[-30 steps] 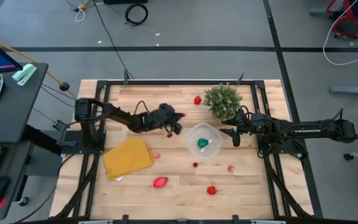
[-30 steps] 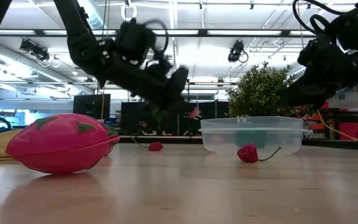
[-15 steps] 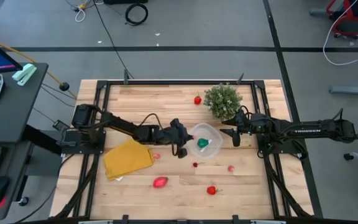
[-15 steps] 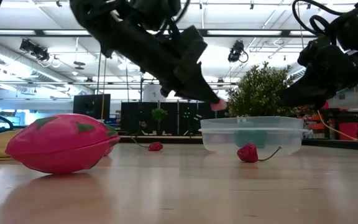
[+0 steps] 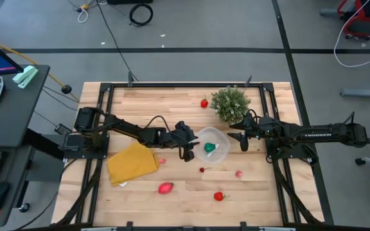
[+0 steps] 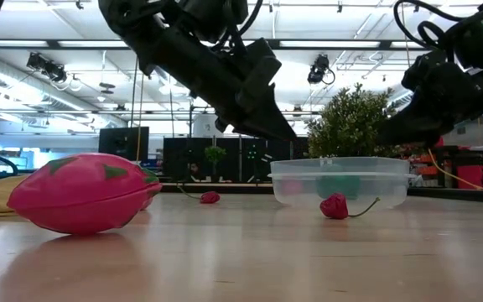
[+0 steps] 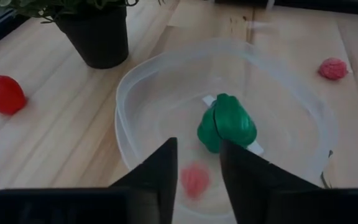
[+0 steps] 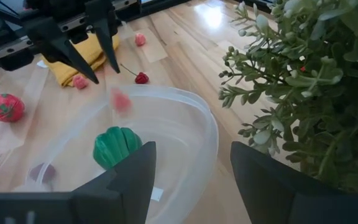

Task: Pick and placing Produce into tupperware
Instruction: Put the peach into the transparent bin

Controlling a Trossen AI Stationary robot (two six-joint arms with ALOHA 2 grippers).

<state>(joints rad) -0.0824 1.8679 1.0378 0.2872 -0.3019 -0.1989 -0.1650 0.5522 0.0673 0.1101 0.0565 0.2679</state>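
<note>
**Pink piece drops free over the bowl**

The left gripper [image 5: 190, 149] hangs at the 9 o'clock rim of the tupperware [image 5: 220, 136], its fingers [image 7: 156, 175] spread narrowly with nothing between them. A small pink piece [image 7: 194, 180] is blurred in the gap just beyond the fingertips, over the container's floor; the right wrist view shows the same piece [image 8: 122, 102] in the air below the left fingertips and inside the rim. A green piece [image 5: 209, 147] lies inside the tupperware, beside a white label on the floor.

The right gripper [image 5: 243, 140] waits at the tupperware's 3 o'clock side, just below the potted plant [image 5: 229, 103], with its fingers [image 8: 132, 172] wide apart and empty.

Other produce lies scattered on the wooden table [image 5: 146, 102]: a red strawberry [image 5: 204, 102] at 9 o'clock of the plant, a small red piece with a stem [image 5: 202, 170] at 6 o'clock of the tupperware, a pink piece [image 5: 239, 173] toward 5 o'clock, a red strawberry [image 5: 218, 196] farther down, and a large pink fruit [image 5: 166, 188] toward 7 o'clock. Another pink piece [image 5: 162, 161] sits just beside the yellow cloth [image 5: 132, 162].
</note>
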